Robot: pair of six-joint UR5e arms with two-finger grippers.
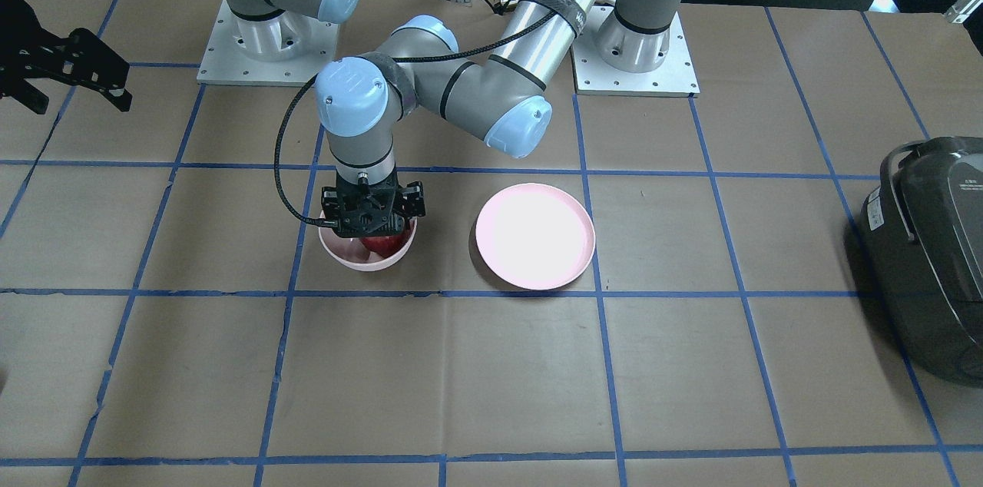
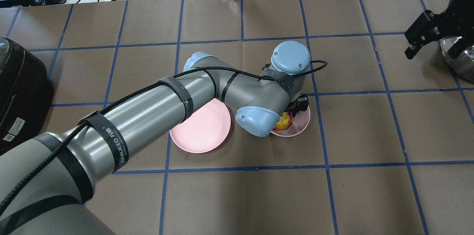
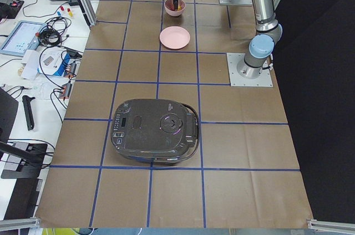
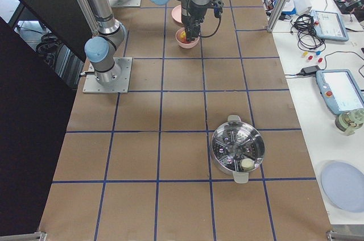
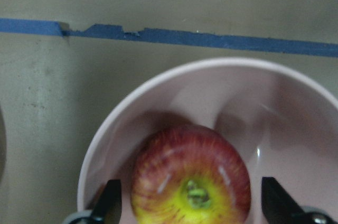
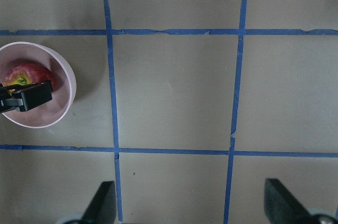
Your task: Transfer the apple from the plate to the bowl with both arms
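The red apple [image 5: 191, 179] with a yellow-green stem patch lies inside the deep pink bowl [image 5: 158, 92]. My left gripper [image 1: 374, 232] hangs straight down over the bowl [image 1: 361, 260]. It is open, with its fingertips [image 5: 111, 200] apart from the apple on both sides. The flat pink plate [image 1: 535, 235] is empty and lies beside the bowl on the robot's left. My right gripper [image 2: 431, 48] is open and empty, raised far off on the robot's right. Its wrist view shows the bowl [image 6: 58, 102] and the apple [image 6: 24, 77] at the left edge.
A dark rice cooker [image 1: 929, 249] stands at the table's end on the robot's left. A steel pot [image 4: 238, 149] with a steamer insert stands towards the other end, beyond the right gripper. The arms' base plates [image 1: 265, 57] are at the robot's side of the table.
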